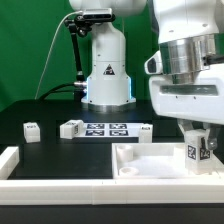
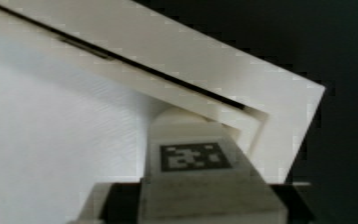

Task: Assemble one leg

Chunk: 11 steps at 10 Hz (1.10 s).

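My gripper [image 1: 197, 138] is shut on a leg [image 1: 194, 152], a chunky white piece with a square tag, and holds it upright at the exterior view's right. The leg stands inside the near right corner of the large white tray-like part [image 1: 140, 168]. I cannot tell whether it touches the part's floor. In the wrist view the leg [image 2: 195, 150] fills the space between my gripper's [image 2: 201, 202] dark fingers. Its far end points at the part's raised corner wall [image 2: 247, 85]. Three more tagged legs lie on the black table: one [image 1: 32, 130], one [image 1: 72, 128] and one [image 1: 146, 130].
The marker board [image 1: 106, 128] lies flat in the middle, between two of the loose legs. The arm's white base [image 1: 106, 70] stands behind it. A white raised border [image 1: 12, 160] runs along the table's left and front edges.
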Tool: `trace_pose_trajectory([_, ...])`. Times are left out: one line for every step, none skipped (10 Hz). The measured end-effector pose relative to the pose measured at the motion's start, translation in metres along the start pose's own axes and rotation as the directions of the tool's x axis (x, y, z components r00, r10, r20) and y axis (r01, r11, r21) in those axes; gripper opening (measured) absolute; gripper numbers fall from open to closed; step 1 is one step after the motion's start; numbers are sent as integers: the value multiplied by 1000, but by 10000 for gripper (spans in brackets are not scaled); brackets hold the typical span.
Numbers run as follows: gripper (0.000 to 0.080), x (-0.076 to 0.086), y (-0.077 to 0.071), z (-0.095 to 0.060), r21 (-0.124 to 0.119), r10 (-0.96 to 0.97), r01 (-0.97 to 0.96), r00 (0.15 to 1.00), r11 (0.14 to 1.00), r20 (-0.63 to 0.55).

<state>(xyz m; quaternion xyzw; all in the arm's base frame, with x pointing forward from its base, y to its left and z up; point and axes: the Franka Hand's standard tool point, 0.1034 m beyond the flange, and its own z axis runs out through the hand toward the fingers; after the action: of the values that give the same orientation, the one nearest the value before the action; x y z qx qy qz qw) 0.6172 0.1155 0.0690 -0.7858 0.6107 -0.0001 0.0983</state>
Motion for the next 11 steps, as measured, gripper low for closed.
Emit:
trace_pose_trajectory([291, 0, 0, 0, 5, 88, -88, 996, 996, 2])
trace_pose_trajectory([291, -1, 0, 1, 10, 268, -268, 963, 963, 10])
trace_pose_trajectory([291, -2, 0, 1, 12, 390, -390, 921, 921, 17])
trace_pose_trajectory([291, -2, 1, 2, 14, 495, -496, 868, 868, 23])
trace_pose_trajectory([291, 2, 1, 1, 33, 612, -612, 791, 790, 20])
trace_pose_trajectory([291, 6, 1, 1, 54, 683, -683, 730, 728, 15])
trace_pose_trajectory([295, 11, 3, 0, 75, 736, -735, 677, 674, 9])
trace_pose_trajectory([295, 12, 4, -1, 84, 754, -752, 657, 654, 13])
trace_pose_trajectory([298, 16, 5, -1, 91, 771, -768, 637, 633, 10])
trace_pose_trajectory([298, 19, 6, -2, 98, 785, -782, 619, 616, 11])
trace_pose_trajectory([298, 19, 6, -2, 97, 783, -780, 622, 618, 8])
